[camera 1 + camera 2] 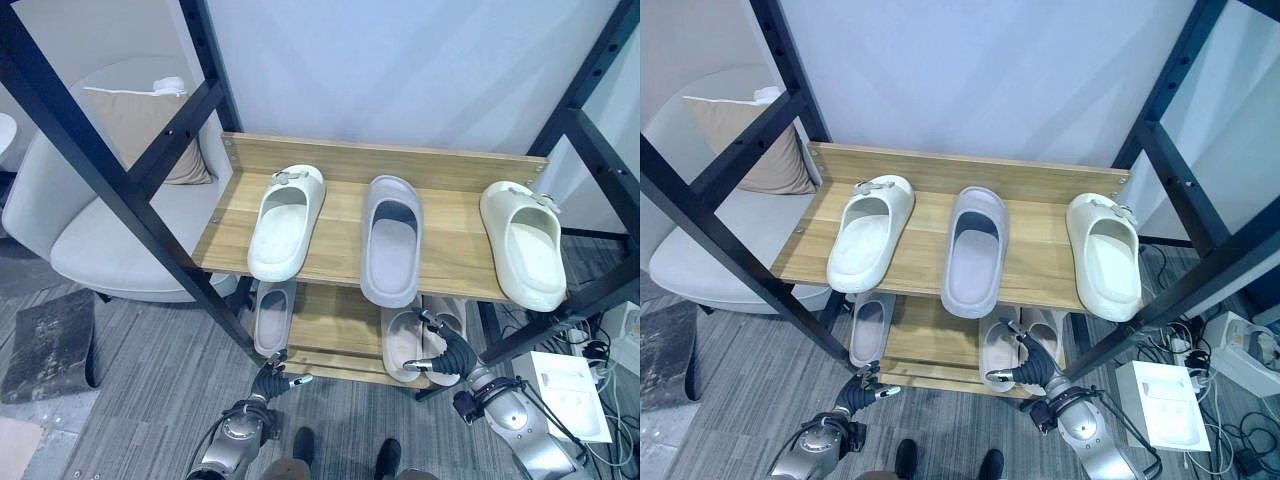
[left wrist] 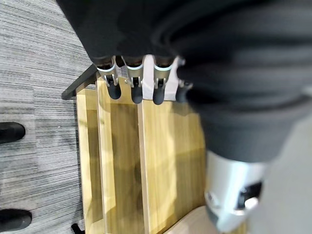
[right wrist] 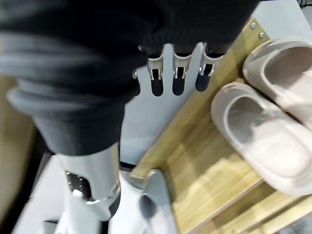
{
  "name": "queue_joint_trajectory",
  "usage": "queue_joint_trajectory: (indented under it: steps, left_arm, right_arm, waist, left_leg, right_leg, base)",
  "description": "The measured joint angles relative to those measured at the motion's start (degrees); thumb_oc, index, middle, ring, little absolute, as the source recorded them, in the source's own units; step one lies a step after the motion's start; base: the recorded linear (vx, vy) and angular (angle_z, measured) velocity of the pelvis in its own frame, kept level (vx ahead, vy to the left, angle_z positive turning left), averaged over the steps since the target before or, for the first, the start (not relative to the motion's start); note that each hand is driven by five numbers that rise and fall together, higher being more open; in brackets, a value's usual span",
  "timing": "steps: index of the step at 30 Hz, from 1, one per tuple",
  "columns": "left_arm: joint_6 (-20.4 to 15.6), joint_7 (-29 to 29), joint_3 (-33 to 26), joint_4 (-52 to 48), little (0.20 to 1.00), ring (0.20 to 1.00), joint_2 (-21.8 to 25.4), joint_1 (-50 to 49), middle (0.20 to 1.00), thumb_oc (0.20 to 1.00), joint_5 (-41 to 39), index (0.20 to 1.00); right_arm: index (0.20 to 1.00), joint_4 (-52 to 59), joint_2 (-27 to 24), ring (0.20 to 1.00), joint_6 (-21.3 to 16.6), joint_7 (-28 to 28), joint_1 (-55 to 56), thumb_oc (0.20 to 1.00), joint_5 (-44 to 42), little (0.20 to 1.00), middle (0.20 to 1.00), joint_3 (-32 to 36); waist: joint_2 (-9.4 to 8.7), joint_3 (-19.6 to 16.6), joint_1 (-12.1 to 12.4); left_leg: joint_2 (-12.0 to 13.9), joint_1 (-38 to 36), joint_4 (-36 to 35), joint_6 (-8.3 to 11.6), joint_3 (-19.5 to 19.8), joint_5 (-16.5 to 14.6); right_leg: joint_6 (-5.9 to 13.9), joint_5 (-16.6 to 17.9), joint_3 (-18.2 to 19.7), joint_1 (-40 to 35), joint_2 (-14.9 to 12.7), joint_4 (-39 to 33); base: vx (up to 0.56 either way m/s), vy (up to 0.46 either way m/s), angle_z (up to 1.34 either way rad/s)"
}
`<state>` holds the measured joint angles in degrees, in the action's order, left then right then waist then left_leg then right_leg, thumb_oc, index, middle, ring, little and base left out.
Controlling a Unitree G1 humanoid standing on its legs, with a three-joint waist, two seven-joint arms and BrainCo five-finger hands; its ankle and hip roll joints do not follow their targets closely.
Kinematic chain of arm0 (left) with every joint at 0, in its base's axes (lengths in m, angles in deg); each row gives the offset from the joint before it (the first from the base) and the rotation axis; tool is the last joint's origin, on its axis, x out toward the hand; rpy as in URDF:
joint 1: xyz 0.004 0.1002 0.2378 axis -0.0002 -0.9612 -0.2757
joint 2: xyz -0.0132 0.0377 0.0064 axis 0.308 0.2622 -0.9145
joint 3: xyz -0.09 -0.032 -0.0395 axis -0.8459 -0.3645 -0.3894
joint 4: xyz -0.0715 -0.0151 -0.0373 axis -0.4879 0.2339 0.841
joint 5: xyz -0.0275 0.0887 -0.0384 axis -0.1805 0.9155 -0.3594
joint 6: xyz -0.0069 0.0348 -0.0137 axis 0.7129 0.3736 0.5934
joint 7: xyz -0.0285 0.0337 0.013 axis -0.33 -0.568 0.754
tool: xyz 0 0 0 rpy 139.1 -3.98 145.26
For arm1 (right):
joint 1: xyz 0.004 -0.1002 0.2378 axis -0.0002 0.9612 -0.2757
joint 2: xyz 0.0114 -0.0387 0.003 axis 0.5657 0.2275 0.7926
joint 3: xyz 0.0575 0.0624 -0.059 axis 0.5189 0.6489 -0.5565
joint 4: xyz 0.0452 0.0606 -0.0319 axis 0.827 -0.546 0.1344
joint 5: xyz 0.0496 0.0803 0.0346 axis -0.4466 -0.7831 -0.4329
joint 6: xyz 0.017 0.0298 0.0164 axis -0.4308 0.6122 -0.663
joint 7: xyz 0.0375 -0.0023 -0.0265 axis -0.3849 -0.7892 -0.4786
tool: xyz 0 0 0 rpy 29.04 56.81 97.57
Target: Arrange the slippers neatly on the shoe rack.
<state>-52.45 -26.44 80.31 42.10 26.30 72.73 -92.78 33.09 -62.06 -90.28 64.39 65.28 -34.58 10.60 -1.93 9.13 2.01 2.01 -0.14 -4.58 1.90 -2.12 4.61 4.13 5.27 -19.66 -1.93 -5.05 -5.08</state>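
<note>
The wooden shoe rack point(image 1: 455, 165) has more than two shelves. On the top shelf lie a white slipper point(image 1: 287, 220) at the left, a grey slipper point(image 1: 391, 238) in the middle and a second white slipper point(image 1: 522, 240) at the right. The second shelf point(image 2: 165, 146) from the top carries a grey slipper point(image 1: 274, 315) at the left and a beige pair point(image 1: 405, 342) at the right. My right hand point(image 1: 448, 352) hovers open just in front of the beige pair point(image 3: 263, 131), holding nothing. Low before the second shelf's left front edge, my left hand point(image 1: 272, 380) is open and empty.
Black metal frame posts point(image 1: 110, 170) stand on both sides of the rack. A pale armchair point(image 1: 90, 240) with a cushion is at the left, with a dark mat point(image 1: 50, 340) on the floor below it. A white box point(image 1: 570, 392) and cables lie at the right.
</note>
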Motion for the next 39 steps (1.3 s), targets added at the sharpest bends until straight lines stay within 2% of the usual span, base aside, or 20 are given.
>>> queue_joint_trajectory:
  steps: [5,11,14,20,24,30,32,35,36,39]
  left_arm:
    - [-0.03,-0.41,-0.79,0.14,1.000,1.000,-0.32,-0.13,1.000,1.000,0.01,1.000]
    - [-0.38,-1.23,-1.20,2.01,1.000,1.000,-1.20,-1.14,1.000,1.000,0.49,1.000]
    - [-0.44,-1.52,-1.17,3.14,1.000,1.000,-1.30,-2.36,1.000,1.000,1.98,1.000]
    - [-0.63,-1.67,-1.11,4.51,1.000,1.000,-2.20,-2.62,1.000,1.000,2.01,1.000]
    - [-1.03,-1.92,-1.13,5.68,1.000,1.000,-3.02,-2.61,1.000,1.000,1.99,1.000]
    - [-1.34,-2.05,-0.92,5.70,1.000,1.000,-3.47,-2.72,1.000,1.000,1.98,1.000]
    - [-1.40,-2.37,-0.08,5.38,1.000,1.000,-3.38,-2.83,1.000,1.000,1.96,1.000]
    - [-1.41,-2.27,1.32,5.23,1.000,1.000,-3.57,-2.87,1.000,1.000,1.95,1.000]
    - [-1.42,-2.29,1.30,5.24,1.000,1.000,-3.65,-3.08,1.000,1.000,1.95,1.000]
    - [-1.37,-2.23,1.33,5.30,1.000,1.000,-3.67,-3.36,1.000,1.000,1.94,1.000]
  right_arm:
    - [1.000,11.41,-3.19,1.000,-1.49,-2.36,3.25,1.000,-2.17,1.000,1.000,1.90]
    - [1.000,20.32,-6.18,1.000,-3.06,-2.09,5.10,1.000,0.40,1.000,1.000,6.90]
    - [1.000,22.65,-7.58,1.000,-6.23,-1.19,5.71,1.000,1.75,1.000,1.000,9.50]
    - [1.000,23.40,-9.08,1.000,-7.24,1.55,5.71,1.000,4.97,1.000,1.000,11.77]
    - [1.000,24.86,-9.04,1.000,-7.48,4.77,5.02,1.000,7.78,1.000,1.000,12.98]
    - [1.000,24.81,-8.67,1.000,-7.34,13.08,-0.25,1.000,16.18,1.000,1.000,14.91]
    - [1.000,24.67,-7.61,1.000,-7.03,16.87,-6.21,1.000,20.06,1.000,1.000,14.35]
    - [1.000,23.94,-6.72,1.000,-6.24,18.85,-10.19,1.000,21.80,1.000,1.000,13.80]
    - [1.000,22.66,-6.71,1.000,-5.75,19.44,-11.42,1.000,22.30,1.000,1.000,13.27]
    - [1.000,17.53,-6.55,1.000,-3.67,20.51,-15.89,1.000,22.96,1.000,1.000,11.47]
  waist:
    - [-0.63,-0.39,-0.32]
    - [-0.98,-1.15,-0.54]
    - [-1.00,-2.13,-1.50]
    - [-0.54,-2.73,-1.99]
    - [0.02,-3.07,-2.43]
    - [0.27,-3.22,-3.03]
    - [0.51,-3.36,-2.81]
    - [0.53,-3.48,-2.23]
    - [0.52,-3.51,-1.32]
    - [0.28,-3.54,-0.87]
  left_leg:
    - [-0.07,0.04,-0.37,-0.40,-0.14,-0.35]
    - [-0.33,0.11,-0.37,-0.42,-0.16,-0.35]
    - [-0.41,-0.01,-0.34,-0.37,-0.28,-0.33]
    - [-0.41,-0.50,-0.33,-0.39,-1.09,-0.24]
    - [-0.45,-0.98,-0.36,-0.47,-1.66,-0.43]
    - [-0.43,-1.07,-0.37,-0.41,-1.79,-0.46]
    - [-0.42,-1.04,-0.37,-0.38,-1.80,-0.47]
    - [-0.43,-1.01,-0.36,-0.36,-1.66,-0.47]
    - [-0.44,-0.99,-0.38,-0.37,-1.61,-0.48]
    - [-0.44,-0.94,-0.37,-0.34,-1.47,-0.43]
  right_leg:
    - [0.08,0.07,0.58,0.15,-0.06,0.00]
    - [0.08,0.07,0.73,0.23,-0.28,0.01]
    - [0.21,0.16,0.85,0.21,-0.31,0.01]
    - [0.39,0.28,1.61,0.14,-0.31,0.01]
    - [0.40,0.28,2.33,-0.02,-0.32,0.01]
    - [0.48,0.34,2.49,-0.03,-0.31,0.01]
    - [0.57,0.40,2.51,-0.04,-0.30,0.01]
    - [0.65,0.46,2.37,-0.10,-0.31,0.01]
    - [0.65,0.45,2.27,-0.17,-0.32,0.01]
    - [0.66,0.46,2.16,-0.18,-0.32,0.01]
  base:
    - [-0.01,0.018,-0.03]
    - [-0.01,0.020,0.00]
    - [-0.01,0.029,-0.01]
    - [-0.01,0.030,-0.08]
    - [0.00,0.048,-0.08]
    - [0.01,0.032,-0.01]
    - [0.03,0.049,0.00]
    - [0.03,0.022,0.02]
    - [0.04,0.034,0.03]
    - [0.02,0.016,0.03]
